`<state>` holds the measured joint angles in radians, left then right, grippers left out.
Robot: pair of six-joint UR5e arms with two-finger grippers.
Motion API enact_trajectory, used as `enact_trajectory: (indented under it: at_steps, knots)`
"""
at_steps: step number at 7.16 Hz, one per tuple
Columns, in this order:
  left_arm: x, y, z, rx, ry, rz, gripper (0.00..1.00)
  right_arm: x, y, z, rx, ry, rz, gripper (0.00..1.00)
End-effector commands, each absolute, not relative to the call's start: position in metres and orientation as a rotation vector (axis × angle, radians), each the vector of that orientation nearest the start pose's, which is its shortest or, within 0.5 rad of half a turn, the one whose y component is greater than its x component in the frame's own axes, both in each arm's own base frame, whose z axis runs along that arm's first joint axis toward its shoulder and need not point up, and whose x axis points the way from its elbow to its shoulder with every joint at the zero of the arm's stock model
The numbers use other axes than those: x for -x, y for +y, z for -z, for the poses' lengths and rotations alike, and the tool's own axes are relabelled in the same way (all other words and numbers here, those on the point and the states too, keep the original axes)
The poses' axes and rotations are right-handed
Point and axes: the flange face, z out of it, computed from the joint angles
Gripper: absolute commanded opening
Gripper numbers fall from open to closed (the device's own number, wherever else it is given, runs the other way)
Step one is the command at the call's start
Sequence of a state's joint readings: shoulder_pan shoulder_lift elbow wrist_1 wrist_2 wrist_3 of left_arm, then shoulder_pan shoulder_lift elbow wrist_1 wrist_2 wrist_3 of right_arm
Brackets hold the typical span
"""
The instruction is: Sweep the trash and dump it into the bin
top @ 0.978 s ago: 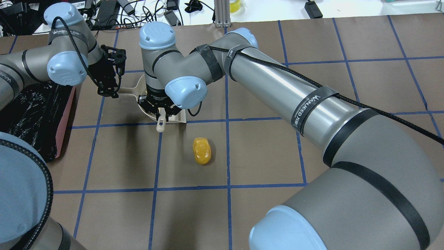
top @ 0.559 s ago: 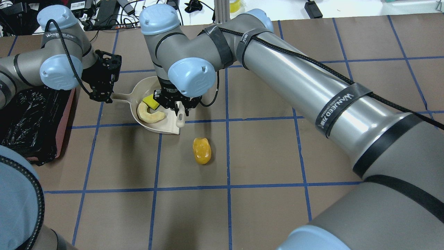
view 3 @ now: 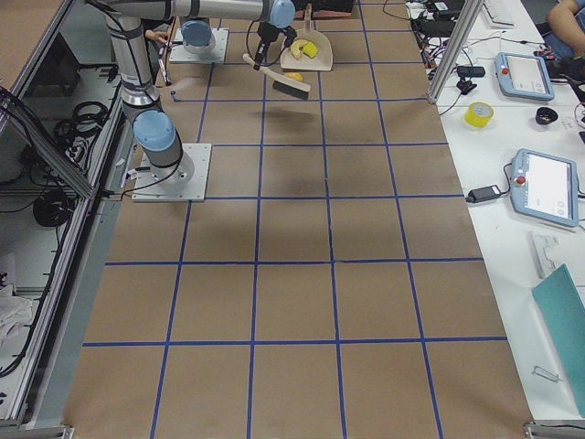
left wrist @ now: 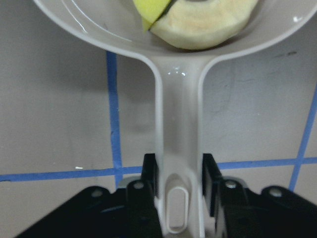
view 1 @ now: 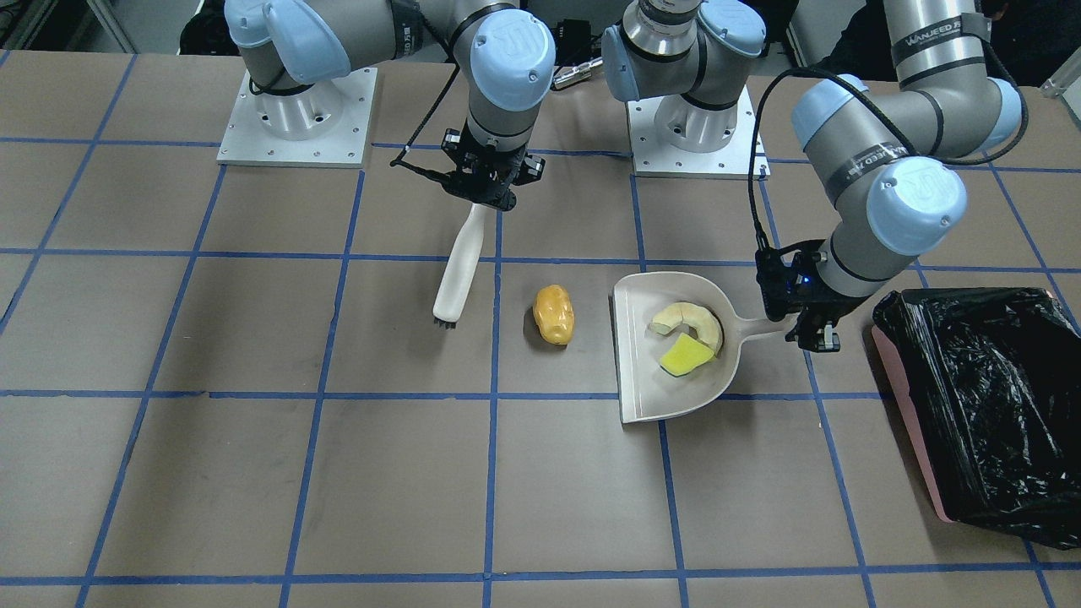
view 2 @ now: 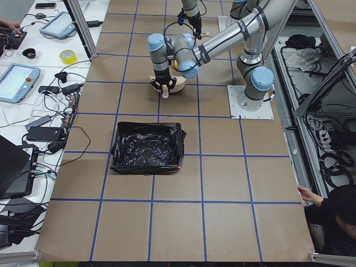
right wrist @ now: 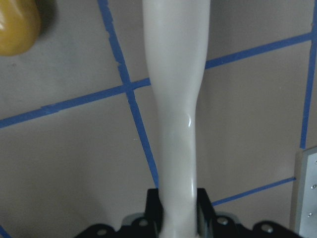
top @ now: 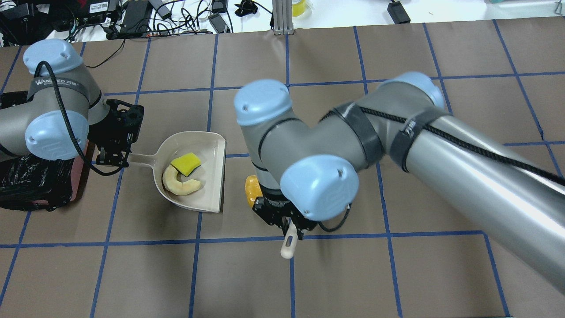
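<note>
step: judging by the layout, the last sweep. The ring segment (view 1: 698,320) and wedge (view 1: 682,355) are in the dustpan (view 1: 630,363); the potato lump (view 1: 553,314) is on the table.
left gripper (left wrist: 179,184): clamped on the dustpan handle, a finger on each side.
right gripper (right wrist: 178,210): clenched on the brush (view 1: 461,258) handle.
lump position: between the bristle end and the dustpan mouth, just beside the mouth, not touching it.
lump axis: long axis runs toward and away from the robot, roughly parallel to the dustpan lip, so it lies broadside to the mouth.
dustpan heading: mouth opens to the robot's right, at the lump; the handle points left toward the bin (view 1: 971,405).
brush axis: handle near the robot, bristles toward the operators' side; they look lifted off the table.
how to: set the bristles down on the lump's far side from the dustpan, centre on it, push slowly and straight at the lip. Keep the lip flat on the table.
risk: rounded and glossy, so it probably rolls off-line or over the lip edge.
</note>
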<state>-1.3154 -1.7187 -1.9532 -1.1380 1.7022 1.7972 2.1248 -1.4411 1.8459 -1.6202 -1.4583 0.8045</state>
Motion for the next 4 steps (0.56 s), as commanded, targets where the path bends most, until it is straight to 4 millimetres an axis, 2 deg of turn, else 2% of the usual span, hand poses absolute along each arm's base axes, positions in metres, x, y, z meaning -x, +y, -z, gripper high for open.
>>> enact_trajectory:
  at_steps: [1, 2, 3, 4]
  knots:
    - [0.000, -0.478, -0.283, -2.178, 2.260, -0.257, 0.04, -0.388, -0.291, -0.263, -0.425, 3.128, -0.529, 0.00]
    - [0.001, -0.476, -0.288, -2.168, 2.257, -0.250, 0.04, -0.423, -0.296, -0.251, -0.309, 3.066, -0.504, 0.00]
    - [0.001, -0.476, -0.287, -2.163, 2.265, -0.253, 0.04, -0.463, -0.293, -0.249, -0.195, 3.058, -0.490, 0.00]
    - [0.001, -0.477, -0.283, -2.151, 2.283, -0.260, 0.04, -0.500, -0.314, -0.252, -0.126, 3.044, -0.452, 0.00]
